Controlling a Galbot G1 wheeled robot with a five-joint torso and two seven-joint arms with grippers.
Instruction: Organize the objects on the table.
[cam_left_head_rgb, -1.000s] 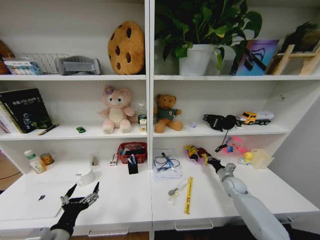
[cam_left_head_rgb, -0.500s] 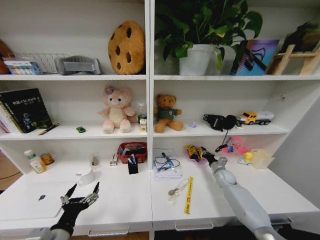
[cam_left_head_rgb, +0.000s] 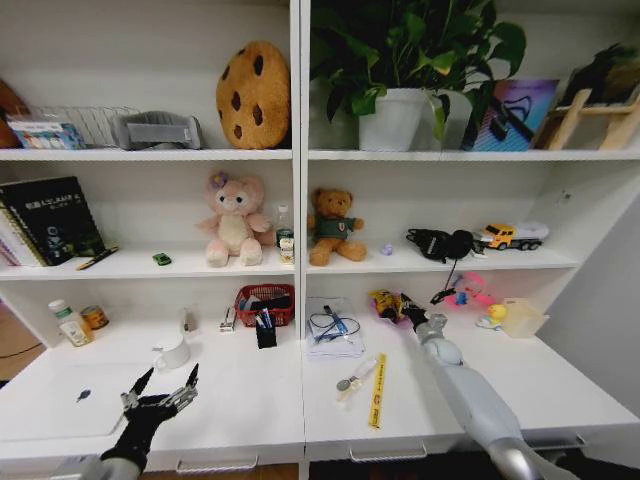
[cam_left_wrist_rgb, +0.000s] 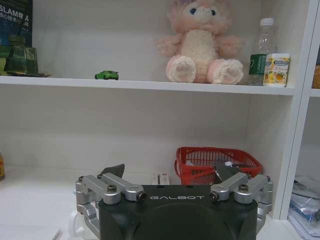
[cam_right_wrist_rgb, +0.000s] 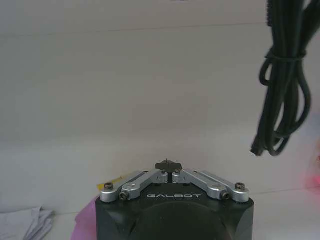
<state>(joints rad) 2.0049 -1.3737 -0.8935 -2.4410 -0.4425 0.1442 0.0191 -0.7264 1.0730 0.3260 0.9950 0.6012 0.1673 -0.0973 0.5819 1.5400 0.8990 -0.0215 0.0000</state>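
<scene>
— While the tabletop (cam_left_head_rgb: 560, 375) spreads wide, where's the laptop (cam_left_head_rgb: 60, 400)?
— Flat, just left of the left gripper (cam_left_head_rgb: 165, 385), whose fingers are spread apart.
— And the right gripper (cam_left_head_rgb: 408, 305)?
— Pinched together, far across, beside a colourful packet (cam_left_head_rgb: 385, 303).
— The green toy car (cam_left_wrist_rgb: 107, 75)?
— On the shelf (cam_left_wrist_rgb: 150, 86) above the left gripper.

Left gripper (cam_left_wrist_rgb: 171, 172) jaws spread before red basket (cam_left_wrist_rgb: 218, 163)
</scene>
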